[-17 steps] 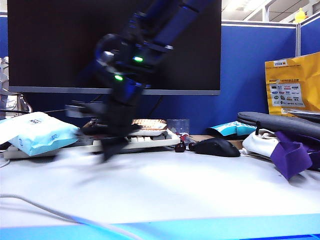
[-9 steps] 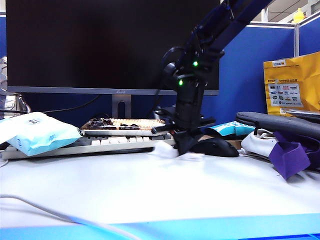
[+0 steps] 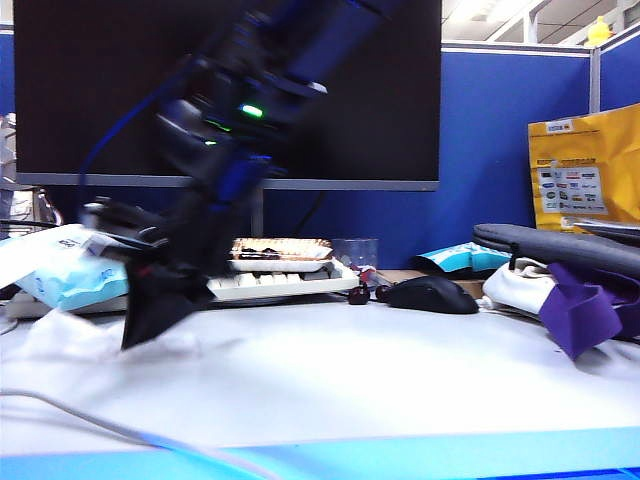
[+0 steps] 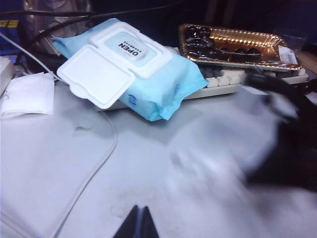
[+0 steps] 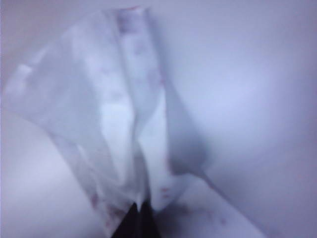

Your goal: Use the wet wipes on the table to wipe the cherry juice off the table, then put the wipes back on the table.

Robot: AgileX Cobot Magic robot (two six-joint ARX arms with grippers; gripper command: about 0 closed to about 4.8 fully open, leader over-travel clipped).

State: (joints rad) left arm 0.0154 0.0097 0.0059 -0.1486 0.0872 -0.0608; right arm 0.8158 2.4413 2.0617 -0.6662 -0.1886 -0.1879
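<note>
My right gripper (image 3: pixel 150 318) has reached across to the left of the table (image 3: pixel 400 380) and points down at its top, blurred by motion. It is shut on the wet wipes (image 5: pixel 114 114), a thin wrinkled white sheet with pink flecks, pinched near its middle by the right gripper (image 5: pixel 140 210). The sheet trails on the table beside the fingers as a white crumple (image 3: pixel 60 335). The cherry juice smear on the table is too faint and blurred to make out. My left gripper (image 4: pixel 140 214) hovers shut and empty over bare table near the front.
A light-blue wipes packet (image 4: pixel 143 74) with its lid open lies against the keyboard (image 3: pixel 290 283). A gold tray of cherries (image 4: pixel 237 44) sits behind it. Loose cherries (image 3: pixel 360 295), a black mouse (image 3: pixel 432 294), a purple cloth (image 3: pixel 585 310) and a white cable (image 4: pixel 94 168) are around.
The right arm swung from the left of the table to beside the mouse and has now swept back to the left, dragging the wipe along the table.
</note>
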